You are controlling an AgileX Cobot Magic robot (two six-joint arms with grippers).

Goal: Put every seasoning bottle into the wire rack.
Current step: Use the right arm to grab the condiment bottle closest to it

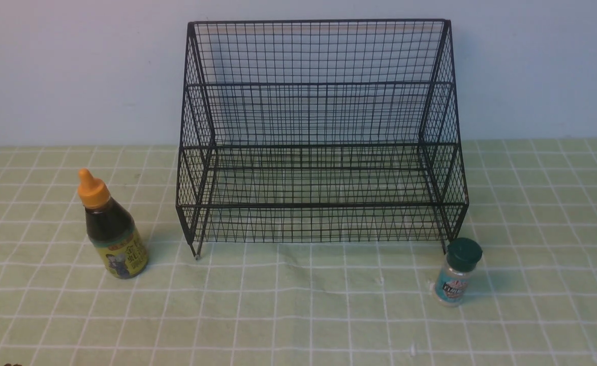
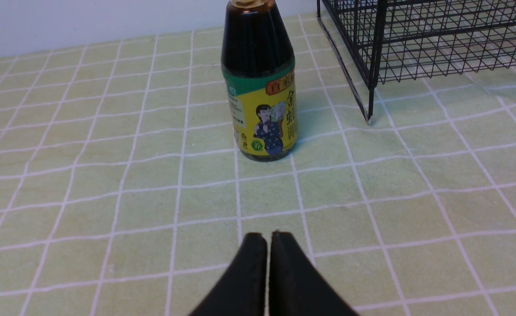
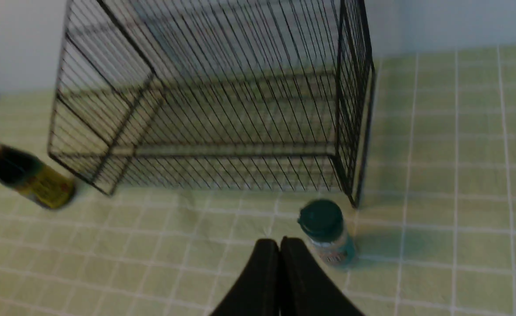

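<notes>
The black wire rack point(image 1: 318, 132) stands at the back middle of the table with both shelves bare. Left of it stands the dark-sauce seasoning bottle point(image 1: 111, 229) with an orange cap and yellow label. The small shaker point(image 1: 456, 272) with a green lid and teal label stands by the rack's front right foot. Neither arm shows in the front view. In the left wrist view, my left gripper point(image 2: 267, 237) is shut and empty, short of the sauce bottle point(image 2: 260, 83). My right gripper point(image 3: 279, 242) is shut and empty, high above the table.
A green cloth with a white grid point(image 1: 298, 305) covers the table. A pale wall point(image 1: 74, 71) runs right behind the rack. The rack's corner leg point(image 2: 370, 87) stands close to the sauce bottle.
</notes>
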